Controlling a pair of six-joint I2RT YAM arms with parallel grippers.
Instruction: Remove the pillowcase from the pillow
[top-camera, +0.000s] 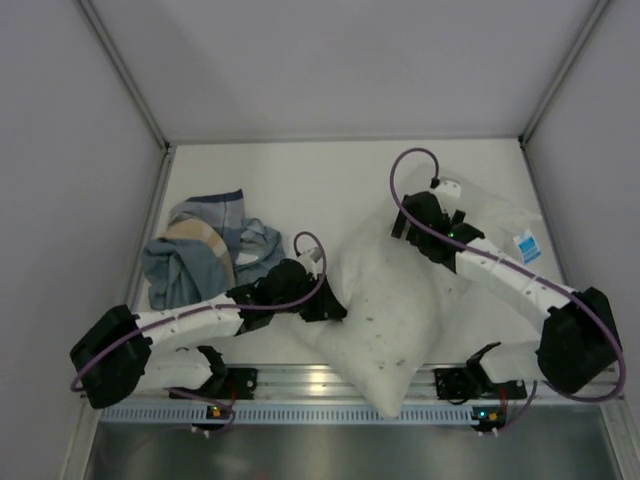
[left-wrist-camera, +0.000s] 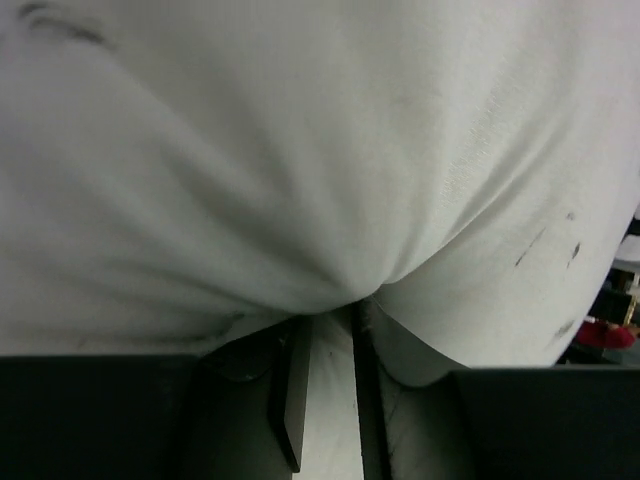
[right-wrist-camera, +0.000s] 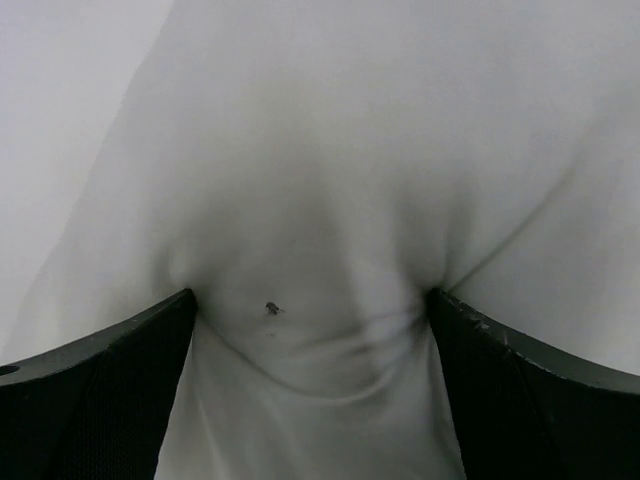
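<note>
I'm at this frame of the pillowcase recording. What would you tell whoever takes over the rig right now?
Left gripper: jaws nearly together, pinching a fold at the left edge of the pillow.
Right gripper: jaws wide, fingers dug in on either side of a bulge at the pillow's far end. I cannot tell whether it is clamping.
The pillowcase lies crumpled at the left rear of the table, apart from the pillow.
Done: the pillowcase is fully off and the pillow is bare.
Left: probably only letting go of the pillow and pulling both arms back.
</note>
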